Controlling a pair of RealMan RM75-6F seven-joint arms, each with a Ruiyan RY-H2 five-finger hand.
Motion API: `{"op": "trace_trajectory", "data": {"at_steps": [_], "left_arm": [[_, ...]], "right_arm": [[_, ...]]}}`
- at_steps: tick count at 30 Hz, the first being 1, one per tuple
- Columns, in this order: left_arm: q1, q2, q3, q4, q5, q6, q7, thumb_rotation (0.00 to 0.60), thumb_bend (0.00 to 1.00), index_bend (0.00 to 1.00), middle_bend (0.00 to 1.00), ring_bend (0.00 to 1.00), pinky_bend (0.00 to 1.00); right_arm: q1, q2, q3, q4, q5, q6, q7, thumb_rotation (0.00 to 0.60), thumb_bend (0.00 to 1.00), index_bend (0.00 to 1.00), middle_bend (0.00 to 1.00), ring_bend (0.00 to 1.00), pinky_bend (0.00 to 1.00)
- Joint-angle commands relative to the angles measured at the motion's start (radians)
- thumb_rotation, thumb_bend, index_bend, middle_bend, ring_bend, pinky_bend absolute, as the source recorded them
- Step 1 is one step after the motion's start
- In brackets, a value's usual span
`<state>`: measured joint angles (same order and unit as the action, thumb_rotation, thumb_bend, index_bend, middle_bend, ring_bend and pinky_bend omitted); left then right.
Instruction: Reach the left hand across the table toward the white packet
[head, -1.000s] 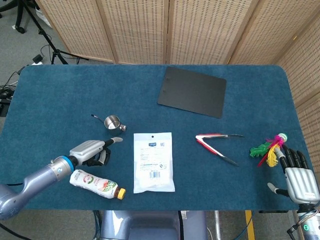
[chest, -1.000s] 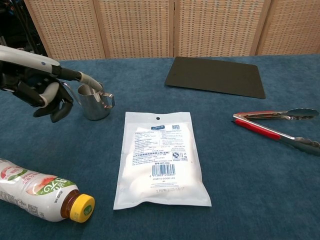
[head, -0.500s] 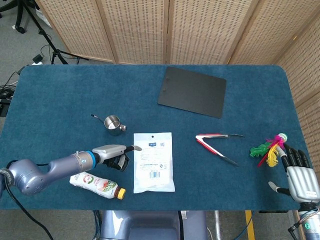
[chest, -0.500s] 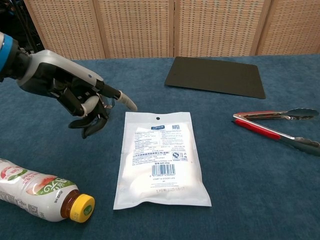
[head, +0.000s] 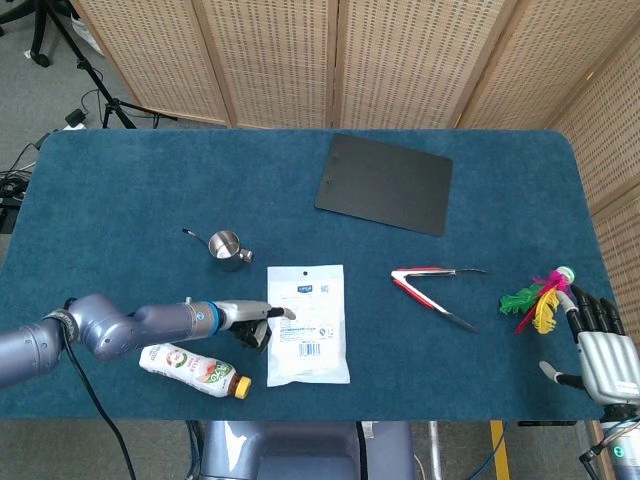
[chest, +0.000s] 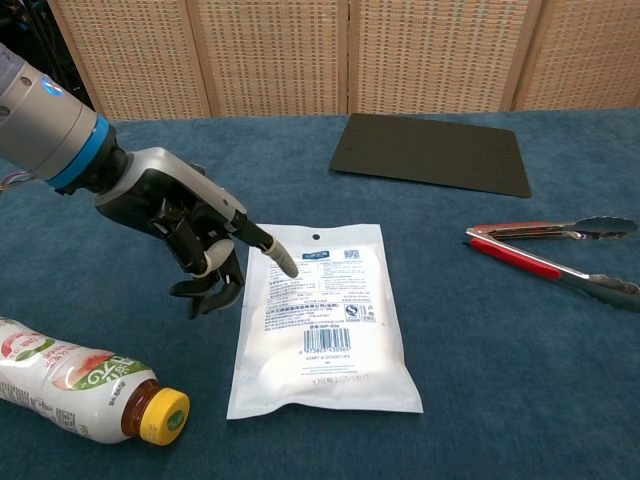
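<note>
**Left hand arrives at the packet's edge**

Blue cloth covers the tabletop (head: 120, 190), and woven screens stand behind it. The white packet (chest: 320, 315) lies flat near the front middle, with its hang hole toward the screens. The left hand (chest: 195, 235) is at the packet's left edge: one finger points out over the upper left part of the packet, and the other fingers are curled under the palm, holding nothing. Whether the fingertip touches the packet or only hovers, I cannot tell. I judge the reach as nearly complete; at most a small advance over the packet remains.

The right hand (head: 600, 350) rests at the far right edge of the tabletop, fingers stretched out and apart, empty.

On the packet a small blue logo, lines of fine print and a barcode are visible, but the letters are too small to read. The bottle (chest: 85, 385) beside the left arm has a green and pink label; its writing is also not readable.
</note>
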<state>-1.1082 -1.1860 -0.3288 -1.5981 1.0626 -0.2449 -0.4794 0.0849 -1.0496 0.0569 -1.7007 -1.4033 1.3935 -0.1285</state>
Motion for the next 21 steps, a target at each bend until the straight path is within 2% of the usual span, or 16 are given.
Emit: {"op": "trace_trajectory", "data": {"at_steps": [1,10,21], "left_arm": [[-0.013,-0.014,0.012,0.016,-0.019,-0.017,-0.004,0.600,1.00,0.00,0.66,0.69,0.43],[-0.038,-0.051,0.061,0.071,-0.047,-0.029,0.011,0.600,1.00,0.00,0.66,0.69,0.43],[-0.047,-0.053,0.077,0.072,-0.075,-0.012,0.029,0.600,1.00,0.00,0.66,0.69,0.43]], "right_arm": [[-0.001,0.000,0.000,0.000,-0.003,0.003,0.002,0.600,0.18,0.00,0.00,0.00,0.00],[-0.004,0.002,-0.002,0.001,-0.009,0.010,0.004,0.600,0.18,0.00,0.00,0.00,0.00],[-0.005,0.002,-0.002,0.002,-0.014,0.014,0.007,0.600,0.18,0.00,0.00,0.00,0.00]]}}
